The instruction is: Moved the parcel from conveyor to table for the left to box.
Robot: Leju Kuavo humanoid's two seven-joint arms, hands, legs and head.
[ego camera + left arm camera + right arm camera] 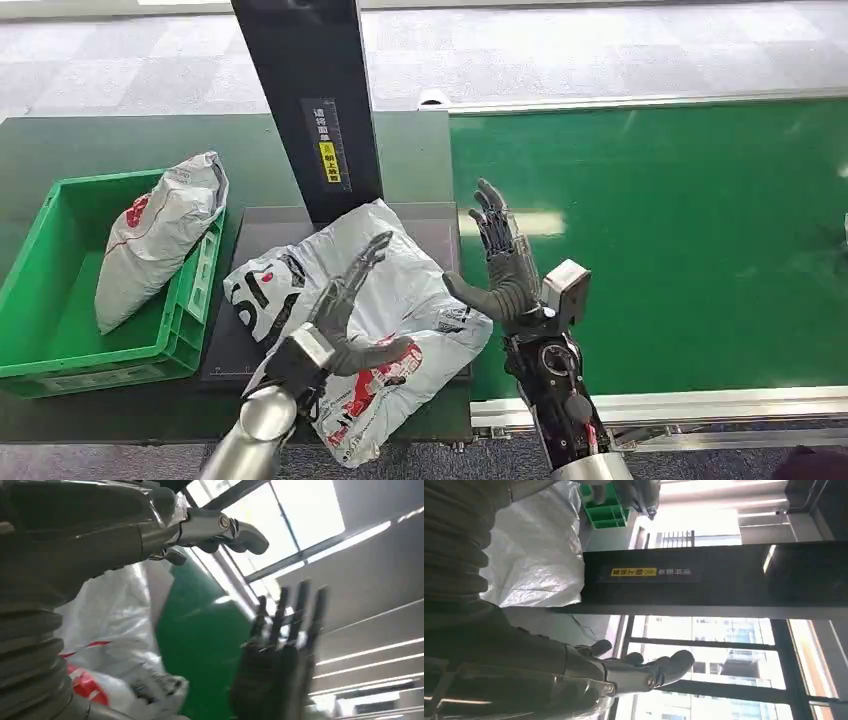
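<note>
The parcel, a grey-white plastic mailer with red and black print, lies on a black mat on the table, its near end hanging over the table's front edge. My left hand is over its middle with fingers spread and nothing gripped; I cannot tell if it touches. My right hand stands upright and open at the parcel's right edge, palm toward it, by the green conveyor. The left wrist view shows the parcel, the conveyor and the right hand. The parcel also appears in the right wrist view.
A green box at the table's left holds another mailer leaning on its right wall. A black post with a yellow label rises just behind the mat. The conveyor's metal rail runs along the front.
</note>
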